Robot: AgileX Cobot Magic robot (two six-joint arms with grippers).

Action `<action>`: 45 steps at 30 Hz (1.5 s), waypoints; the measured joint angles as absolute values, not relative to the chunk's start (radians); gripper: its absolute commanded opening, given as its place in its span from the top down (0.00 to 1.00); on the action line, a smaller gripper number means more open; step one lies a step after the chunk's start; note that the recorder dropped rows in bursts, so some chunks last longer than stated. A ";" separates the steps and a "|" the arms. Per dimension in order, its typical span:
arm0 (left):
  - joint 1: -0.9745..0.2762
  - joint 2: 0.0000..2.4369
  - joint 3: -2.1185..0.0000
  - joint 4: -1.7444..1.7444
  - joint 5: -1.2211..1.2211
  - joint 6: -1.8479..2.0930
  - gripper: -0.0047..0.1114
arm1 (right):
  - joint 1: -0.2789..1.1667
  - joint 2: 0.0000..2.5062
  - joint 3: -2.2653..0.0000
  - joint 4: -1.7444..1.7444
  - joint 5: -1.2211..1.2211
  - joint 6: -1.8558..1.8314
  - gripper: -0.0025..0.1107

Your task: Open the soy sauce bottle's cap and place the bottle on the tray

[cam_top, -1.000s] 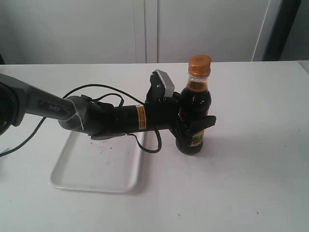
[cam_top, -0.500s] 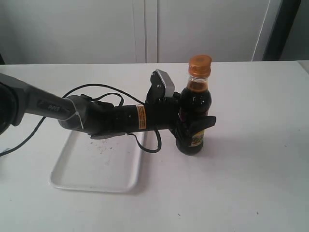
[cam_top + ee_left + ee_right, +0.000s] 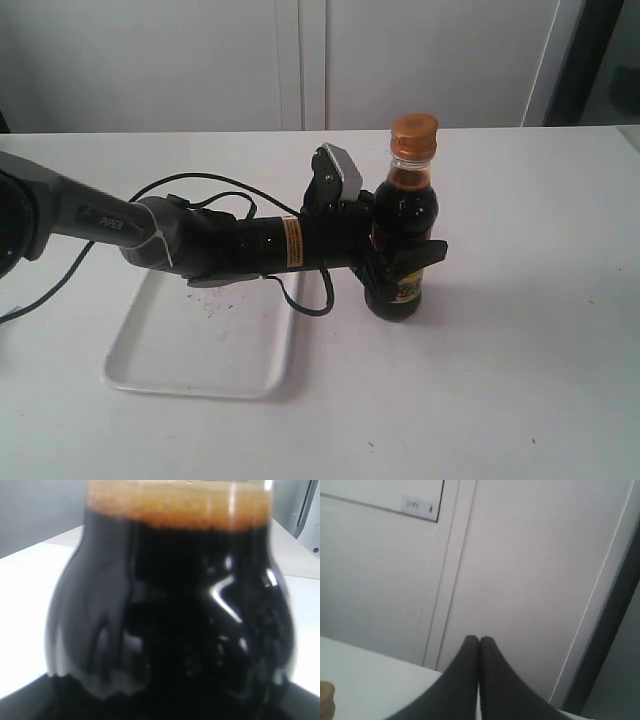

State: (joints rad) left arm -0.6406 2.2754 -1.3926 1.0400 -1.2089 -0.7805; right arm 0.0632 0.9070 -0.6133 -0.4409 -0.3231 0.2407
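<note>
The soy sauce bottle [image 3: 405,215] stands upright on the white table, right of the tray [image 3: 200,345]. Its orange-brown cap [image 3: 413,130] is down over the neck. My left gripper [image 3: 405,262] reaches in from the left and is shut on the bottle's lower body, across the label. The left wrist view is filled by the dark bottle [image 3: 175,605], with foam at the liquid's top. My right gripper [image 3: 479,641] is shut with nothing in it and faces the cabinet wall; it is outside the exterior view. The cap [image 3: 325,700] shows as an orange-brown sliver at that view's edge.
The left arm and its black cable [image 3: 215,185] lie over the tray's far right corner. White cabinet doors [image 3: 300,60] stand behind the table. A dark post [image 3: 585,55] rises at the back right.
</note>
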 measured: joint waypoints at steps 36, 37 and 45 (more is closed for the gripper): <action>-0.639 2.275 -1.393 1.047 -1.207 -0.782 0.96 | 0.334 1.462 -0.659 0.171 -0.522 -0.831 0.98; -0.639 2.274 -1.393 1.047 -1.207 -0.782 0.96 | 0.336 1.474 -0.679 0.174 -0.491 -0.831 0.98; -0.639 2.271 -1.393 1.053 -1.189 -0.794 0.96 | 0.338 1.510 -0.788 0.159 -0.337 -0.831 0.98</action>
